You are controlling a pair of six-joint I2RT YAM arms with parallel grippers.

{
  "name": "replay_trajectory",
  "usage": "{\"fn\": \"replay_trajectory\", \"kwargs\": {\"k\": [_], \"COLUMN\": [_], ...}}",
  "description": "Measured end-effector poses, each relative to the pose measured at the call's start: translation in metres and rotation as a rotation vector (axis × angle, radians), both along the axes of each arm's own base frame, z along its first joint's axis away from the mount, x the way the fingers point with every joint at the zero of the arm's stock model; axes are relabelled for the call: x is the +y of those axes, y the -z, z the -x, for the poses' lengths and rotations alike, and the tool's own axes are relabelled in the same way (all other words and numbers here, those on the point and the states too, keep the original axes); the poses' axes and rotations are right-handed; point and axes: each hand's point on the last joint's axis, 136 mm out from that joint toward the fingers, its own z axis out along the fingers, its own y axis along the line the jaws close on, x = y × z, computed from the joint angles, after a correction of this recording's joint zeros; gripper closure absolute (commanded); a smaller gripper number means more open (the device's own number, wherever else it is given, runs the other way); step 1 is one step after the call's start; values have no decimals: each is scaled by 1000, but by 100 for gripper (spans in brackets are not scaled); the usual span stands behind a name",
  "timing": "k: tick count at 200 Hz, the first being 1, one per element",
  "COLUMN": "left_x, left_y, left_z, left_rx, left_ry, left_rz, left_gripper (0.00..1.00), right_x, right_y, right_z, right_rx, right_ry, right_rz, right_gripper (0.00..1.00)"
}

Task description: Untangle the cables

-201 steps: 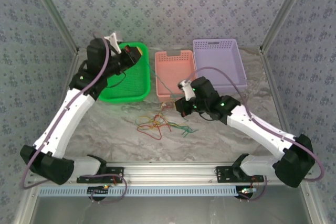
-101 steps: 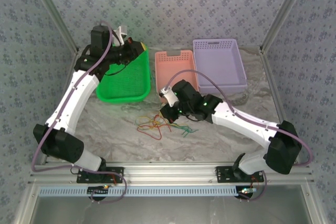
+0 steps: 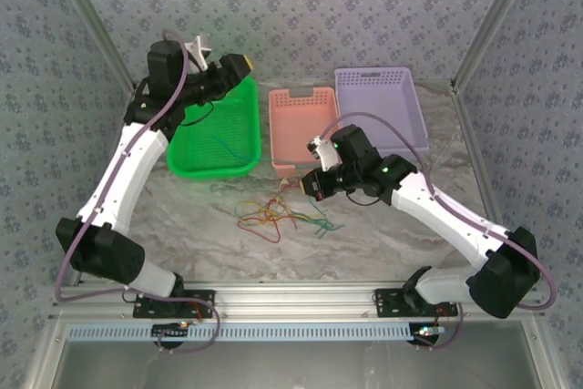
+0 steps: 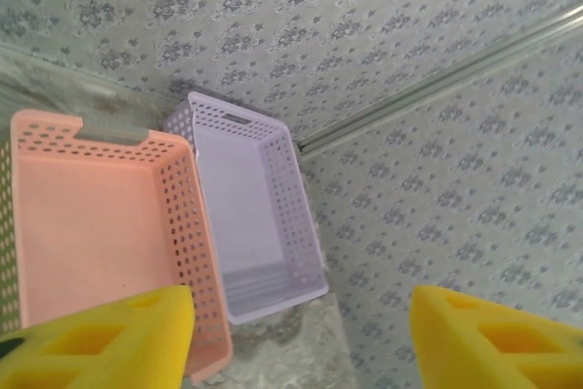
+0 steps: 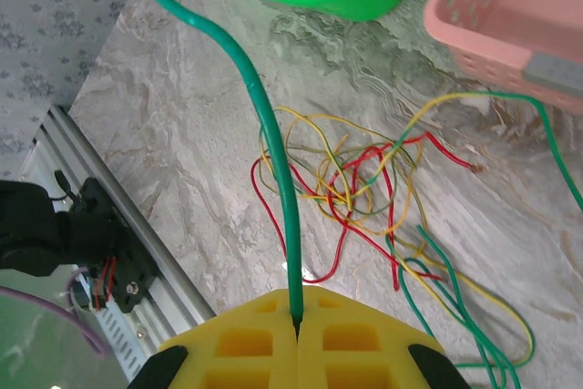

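Observation:
The cables [image 3: 273, 216] lie in a loose tangle of red, yellow, orange and green on the marble table in front of the baskets. In the right wrist view the tangle [image 5: 364, 179] spreads just beyond my right gripper [image 5: 297, 312]. That gripper is shut on a green cable [image 5: 269, 116], which rises away from the yellow pads toward the upper left. From above, the right gripper [image 3: 308, 187] hangs over the back edge of the tangle. My left gripper [image 3: 235, 66] is raised over the back rim of the green basket [image 3: 196, 166]. Its yellow fingers [image 4: 100, 334] stand open with nothing between them.
A pink basket [image 3: 305, 129] and a purple basket [image 3: 378, 111] stand side by side at the back, right of the green one. The pink basket [image 4: 91, 207] and the purple basket [image 4: 255, 216] look bare inside. A metal rail [image 3: 291, 298] runs along the near edge.
My left gripper has opened and moved toward the green basket's back rim. The right gripper swung left over the tangle, then came back right, still shut on the green cable.

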Motion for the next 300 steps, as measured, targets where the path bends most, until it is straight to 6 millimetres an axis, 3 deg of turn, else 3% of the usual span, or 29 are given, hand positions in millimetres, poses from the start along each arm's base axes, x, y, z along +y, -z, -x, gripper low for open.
{"fn": "replay_trajectory", "kwargs": {"k": [40, 81, 108, 131, 158, 185, 207, 230, 247, 276, 300], "left_x": [18, 40, 40, 25, -3, -37, -68, -94, -108, -128, -133], "left_y": [-15, -46, -45, -22, 20, 77, 125, 163, 180, 188, 190], "left_z": [15, 49, 66, 80, 99, 123, 155, 185, 200, 214, 217], "left_rx": [-45, -130, -147, -114, -55, 10, 41, 50, 43, 19, 15], "left_ry": [-71, -136, -133, -90, -6, 88, 180, 248, 271, 288, 279], "left_rz": [-44, -85, -105, -145, -218, -318, -405, -460, -487, -497, -500], "left_gripper": [22, 22, 24, 26, 28, 30, 31, 32, 32, 33, 33], "right_x": [-31, -65, -92, -115, -138, -168, -198, -223, -237, -257, -271], "right_y": [-7, -12, -20, -26, -39, -62, -62, -40, -17, 29, 60], "right_z": [-16, -31, -41, -49, -60, -82, -109, -144, -173, -207, -227], "right_rx": [44, 66, 59, 62, 51, 2, -4, 31, 58, 103, 137], "right_ry": [134, 257, 351, 430, 513, 620, 721, 788, 810, 836, 857], "right_rz": [-18, -24, -39, -44, -49, -58, -37, 27, 99, 230, 317], "right_gripper": [100, 100, 100, 100, 100, 100, 100, 100, 100, 100, 100]}}
